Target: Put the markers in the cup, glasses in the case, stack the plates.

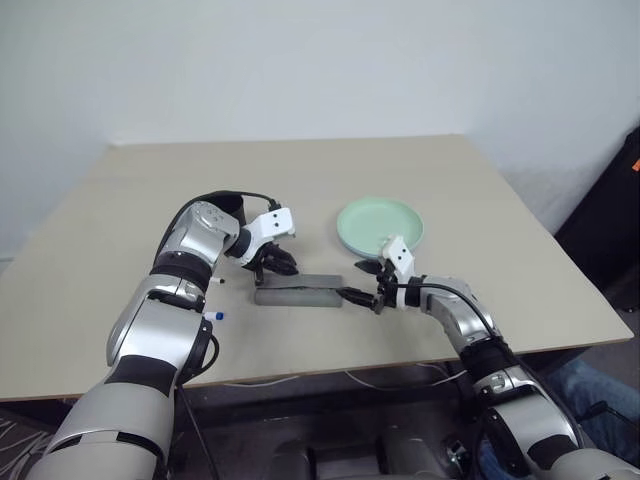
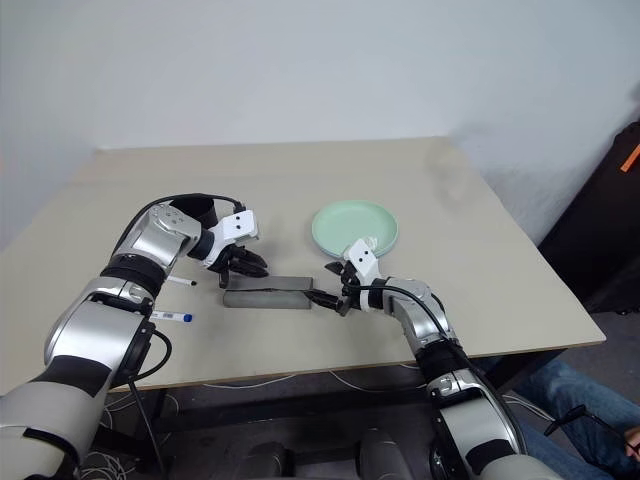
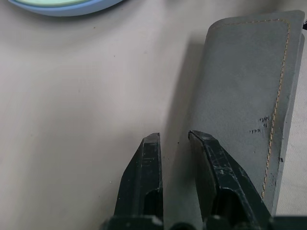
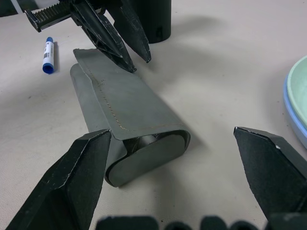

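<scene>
The grey case point(image 1: 298, 294) lies in the middle of the table, its open end facing my right gripper point(image 1: 352, 294), which is wide open and holds nothing. Through that opening the glasses point(image 4: 146, 140) show faintly inside. My left gripper point(image 1: 278, 262) hovers over the case's far end with its fingers point(image 3: 151, 148) almost together, gripping nothing. The black cup point(image 4: 153, 19) stands just behind it. A blue-capped marker point(image 2: 175, 317) and a black-capped marker point(image 2: 180, 281) lie on the table by my left arm. The mint plate sits on the blue plate point(image 1: 380, 225) behind my right gripper.
The beige table point(image 1: 450, 180) has bare room at the back and on the left. Its front edge runs close under my arms, with cables hanging below. A black object point(image 1: 625, 200) stands off the table's right side, and a person's leg point(image 2: 570, 400) shows below there.
</scene>
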`<action>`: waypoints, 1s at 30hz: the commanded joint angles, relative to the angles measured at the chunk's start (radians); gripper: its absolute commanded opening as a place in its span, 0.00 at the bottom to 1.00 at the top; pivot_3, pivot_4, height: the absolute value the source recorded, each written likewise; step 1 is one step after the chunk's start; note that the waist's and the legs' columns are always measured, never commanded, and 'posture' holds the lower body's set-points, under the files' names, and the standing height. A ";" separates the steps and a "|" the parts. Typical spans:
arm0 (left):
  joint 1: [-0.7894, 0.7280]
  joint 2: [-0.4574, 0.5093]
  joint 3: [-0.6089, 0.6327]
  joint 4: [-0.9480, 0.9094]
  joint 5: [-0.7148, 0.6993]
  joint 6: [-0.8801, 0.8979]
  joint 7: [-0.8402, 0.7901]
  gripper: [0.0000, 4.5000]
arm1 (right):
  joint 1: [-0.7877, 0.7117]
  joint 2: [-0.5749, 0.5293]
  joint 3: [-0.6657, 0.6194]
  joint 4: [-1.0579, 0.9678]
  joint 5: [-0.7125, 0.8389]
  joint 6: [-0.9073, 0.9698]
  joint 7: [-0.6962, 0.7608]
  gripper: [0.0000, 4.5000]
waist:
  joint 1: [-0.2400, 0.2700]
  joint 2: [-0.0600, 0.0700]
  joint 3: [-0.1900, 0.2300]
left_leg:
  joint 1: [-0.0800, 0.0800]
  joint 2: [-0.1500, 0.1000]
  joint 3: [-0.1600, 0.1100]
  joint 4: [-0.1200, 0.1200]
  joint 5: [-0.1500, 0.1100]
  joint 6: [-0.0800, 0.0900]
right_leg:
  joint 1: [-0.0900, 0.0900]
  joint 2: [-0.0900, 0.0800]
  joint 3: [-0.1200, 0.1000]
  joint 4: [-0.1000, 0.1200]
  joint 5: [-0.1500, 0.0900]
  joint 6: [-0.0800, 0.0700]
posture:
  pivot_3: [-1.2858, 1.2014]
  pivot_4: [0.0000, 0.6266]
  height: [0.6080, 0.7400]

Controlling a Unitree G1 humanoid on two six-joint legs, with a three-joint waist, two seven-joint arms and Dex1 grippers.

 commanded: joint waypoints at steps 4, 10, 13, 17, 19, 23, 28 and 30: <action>0.016 0.056 0.014 -0.137 -0.024 -0.027 -0.076 0.20 | -0.024 0.004 -0.012 -0.028 0.004 -0.018 -0.003 0.99 | 0.000 0.000 0.000 | 0.000 0.000 0.000 0.000 0.000 0.000 | 0.000 0.000 0.000 0.000 0.000 0.000 | 0.52 0.00 1.00; 0.105 0.104 0.029 -0.315 -0.067 0.019 -0.142 0.20 | -0.019 0.001 -0.012 -0.032 0.006 -0.016 -0.001 0.99 | -0.001 0.000 0.000 | 0.000 0.000 0.001 0.000 0.000 0.000 | 0.000 0.000 0.001 0.001 0.000 0.000 | 0.52 0.00 1.00; 0.157 0.126 0.038 -0.419 -0.097 0.073 -0.164 0.20 | -0.019 -0.007 -0.019 -0.039 0.021 -0.001 0.020 0.99 | -0.001 0.000 0.000 | 0.000 0.000 0.001 0.000 0.000 0.000 | 0.000 0.000 0.001 0.001 0.000 0.000 | 0.52 0.00 1.00; 0.248 0.157 0.019 -0.546 -0.110 0.128 -0.178 0.20 | -0.014 -0.022 -0.021 -0.073 0.051 0.031 0.075 0.99 | -0.001 0.000 0.000 | 0.001 0.000 0.001 0.000 0.000 0.000 | 0.000 0.000 0.001 0.001 0.000 0.000 | 0.52 0.00 1.00; 0.277 0.161 0.011 -0.583 -0.107 0.148 -0.170 0.20 | -0.011 -0.024 -0.025 -0.086 0.061 0.046 0.091 0.99 | 0.000 0.000 0.000 | 0.001 0.000 0.001 0.000 0.000 0.000 | 0.000 0.000 0.001 0.001 0.000 0.000 | 0.52 0.00 1.00; 0.321 0.172 -0.007 -0.628 -0.092 0.161 -0.148 0.20 | -0.002 -0.031 -0.026 -0.121 0.082 0.078 0.114 0.99 | 0.000 0.001 0.000 | 0.002 0.000 0.001 0.001 0.000 0.000 | 0.000 0.000 0.001 0.002 0.000 0.000 | 0.52 0.00 1.00; 0.318 0.146 0.045 -0.656 -0.149 0.216 -0.099 0.20 | 0.004 -0.031 -0.028 -0.130 0.079 0.084 0.108 0.99 | 0.000 0.001 -0.001 | 0.002 0.000 0.001 0.002 0.000 0.000 | 0.001 0.000 0.001 0.003 0.000 -0.001 | 0.52 0.00 1.00; 0.305 0.124 0.099 -0.670 -0.204 0.255 -0.060 0.20 | 0.007 -0.029 -0.027 -0.132 0.077 0.082 0.104 0.99 | 0.001 0.001 0.000 | 0.002 0.000 0.001 0.002 0.000 0.000 | 0.001 0.000 0.001 0.004 0.000 -0.001 | 0.52 0.00 1.00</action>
